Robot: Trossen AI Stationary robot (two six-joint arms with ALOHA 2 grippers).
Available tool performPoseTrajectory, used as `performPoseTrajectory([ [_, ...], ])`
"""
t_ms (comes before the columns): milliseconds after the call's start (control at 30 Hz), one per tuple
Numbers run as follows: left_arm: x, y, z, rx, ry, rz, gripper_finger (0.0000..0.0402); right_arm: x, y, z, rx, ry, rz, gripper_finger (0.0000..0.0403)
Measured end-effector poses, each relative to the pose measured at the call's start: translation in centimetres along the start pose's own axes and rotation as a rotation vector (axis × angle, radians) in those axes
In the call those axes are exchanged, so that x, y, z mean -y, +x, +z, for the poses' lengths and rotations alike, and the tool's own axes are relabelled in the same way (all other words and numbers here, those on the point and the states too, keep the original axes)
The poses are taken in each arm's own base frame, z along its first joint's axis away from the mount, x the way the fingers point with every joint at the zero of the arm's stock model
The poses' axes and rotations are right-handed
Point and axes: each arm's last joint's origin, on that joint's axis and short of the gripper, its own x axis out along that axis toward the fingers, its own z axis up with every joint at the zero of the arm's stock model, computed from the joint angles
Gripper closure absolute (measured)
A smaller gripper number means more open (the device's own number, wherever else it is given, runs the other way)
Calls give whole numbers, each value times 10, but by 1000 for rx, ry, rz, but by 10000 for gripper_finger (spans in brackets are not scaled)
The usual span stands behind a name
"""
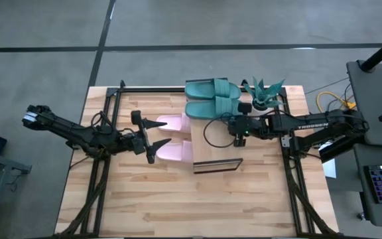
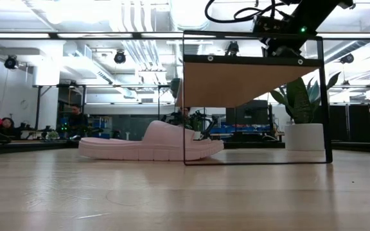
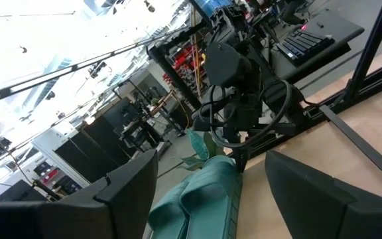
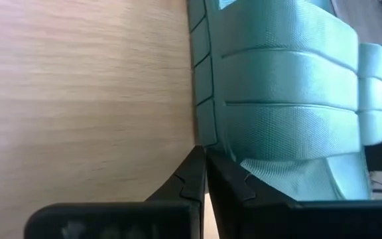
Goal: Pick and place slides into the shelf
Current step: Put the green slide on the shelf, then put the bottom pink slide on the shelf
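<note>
Two teal slides (image 1: 211,97) lie side by side near the table's far edge, soles down on light wood; one fills the right wrist view (image 4: 290,99). Two pink slides (image 1: 174,137) lie on the table left of the shelf (image 1: 217,156). In the low view one pink slide (image 2: 149,145) reaches with its toe end under the shelf's plank (image 2: 236,80). My left gripper (image 1: 161,133) hovers open over the pink pair and faces the teal slides (image 3: 197,199). My right gripper (image 1: 234,123) is shut, with its tips (image 4: 203,162) at the near teal slide's sole edge. My right gripper's shut fingertips (image 4: 194,166) lie level with the wood, right beside the sole edge (image 4: 204,126) of the near teal slide. Whether they touch it I cannot tell. The slide lies flat on its sole.
A potted plant (image 1: 265,93) stands at the table's far right corner, close to the teal slides and my right arm. A loop of cable (image 1: 211,133) hangs by the right wrist. The black frame rail (image 1: 151,87) runs along the table's far edge. The table's near half (image 1: 191,206) is bare wood.
</note>
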Motion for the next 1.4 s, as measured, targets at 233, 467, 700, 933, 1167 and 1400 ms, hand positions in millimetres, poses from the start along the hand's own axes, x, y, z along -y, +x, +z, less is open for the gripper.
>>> performPoseTrajectory([
  [233,0,0,0,-4,3,-3,139,0,0,0,0,10,-3,394],
  [467,2,0,-2,-18,-63,-19,139,-2,-2,1,34,-16,80,377],
  [700,13,0,-19,-178,-203,-106,139,11,-40,32,200,-36,76,303],
  [933,18,1,-33,-309,-537,-99,139,28,-78,53,346,-10,60,255],
  [1167,45,4,-65,-514,-895,-143,139,32,-84,54,359,13,56,253],
  [1400,77,15,-92,-661,-744,-175,139,22,-71,45,311,-17,70,254],
])
